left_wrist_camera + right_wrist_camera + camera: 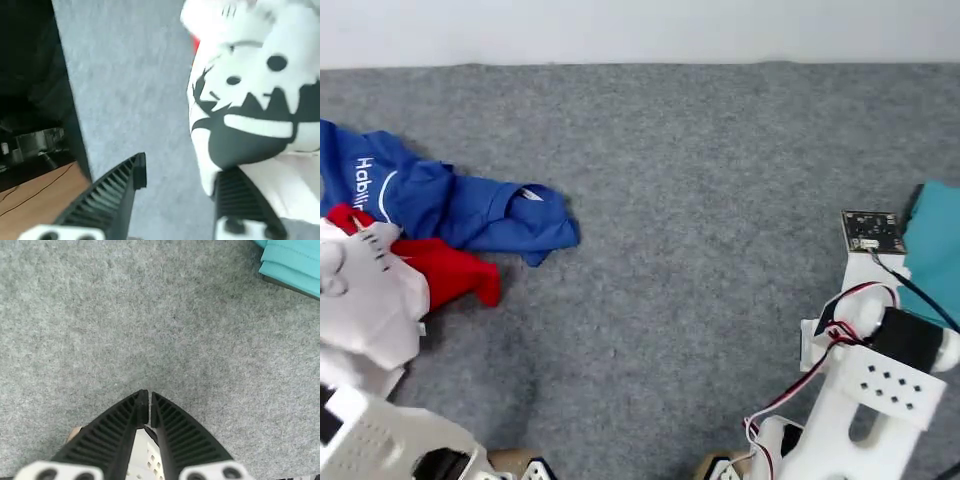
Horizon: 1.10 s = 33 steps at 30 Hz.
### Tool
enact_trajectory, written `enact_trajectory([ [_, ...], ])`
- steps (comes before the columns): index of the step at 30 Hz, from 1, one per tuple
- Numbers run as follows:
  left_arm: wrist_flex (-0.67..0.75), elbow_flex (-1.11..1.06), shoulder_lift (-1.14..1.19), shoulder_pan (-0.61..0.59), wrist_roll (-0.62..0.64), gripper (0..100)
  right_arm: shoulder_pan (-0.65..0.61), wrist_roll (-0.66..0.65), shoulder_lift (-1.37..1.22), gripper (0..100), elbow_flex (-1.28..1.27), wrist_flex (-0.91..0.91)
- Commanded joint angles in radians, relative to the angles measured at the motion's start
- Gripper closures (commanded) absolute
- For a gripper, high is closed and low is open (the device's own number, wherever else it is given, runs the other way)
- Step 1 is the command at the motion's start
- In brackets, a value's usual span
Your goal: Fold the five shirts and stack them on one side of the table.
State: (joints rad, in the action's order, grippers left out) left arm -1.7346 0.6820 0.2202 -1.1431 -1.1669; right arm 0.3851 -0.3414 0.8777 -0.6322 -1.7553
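A blue shirt [450, 205] lies crumpled at the table's left, with a red shirt [445, 270] and a white shirt [365, 300] bunched in front of it. The white shirt [250, 100] carries a black print, and a bit of the red shirt [195, 42] peeks out beside it. My left gripper [182, 172] is open at the white shirt's edge, one finger [240, 200] against the cloth and the other finger [117, 187] over bare felt. A folded teal shirt [935, 240] [292, 262] lies at the right edge. My right gripper [149, 396] is shut over bare felt, holding nothing.
Grey felt [700, 200] covers the table. The left arm [380, 440] sits at the front left, the right arm [865, 370] at the front right beside the teal shirt. In the left wrist view the felt's edge [70, 110] drops to a dark gap and a wooden surface [35, 195].
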Motion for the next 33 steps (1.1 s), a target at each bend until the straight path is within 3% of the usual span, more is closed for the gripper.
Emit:
enact_trajectory([
  [1,-0.023,-0.016,-0.063,0.009,-0.031,76,-0.010,0.002,0.007,99.0,0.006,-0.038],
  [7,-0.023,-0.314,-0.308,0.186,0.018,76,-0.010,0.002,0.007,99.0,0.006,-0.038],
  [15,-0.018,-0.754,-0.592,0.563,0.207,76,-0.010,0.005,0.007,99.0,0.006,-0.038],
  [24,0.218,-0.805,-0.361,0.898,0.571,77,-0.010,0.006,0.007,99.0,0.006,-0.038],
  [29,0.341,-0.759,-0.146,1.031,0.660,77,-0.010,0.006,0.007,99.0,0.006,-0.038],
  [33,0.351,-0.625,0.041,1.111,0.678,77,-0.010,0.006,0.007,99.0,0.006,-0.038],
])
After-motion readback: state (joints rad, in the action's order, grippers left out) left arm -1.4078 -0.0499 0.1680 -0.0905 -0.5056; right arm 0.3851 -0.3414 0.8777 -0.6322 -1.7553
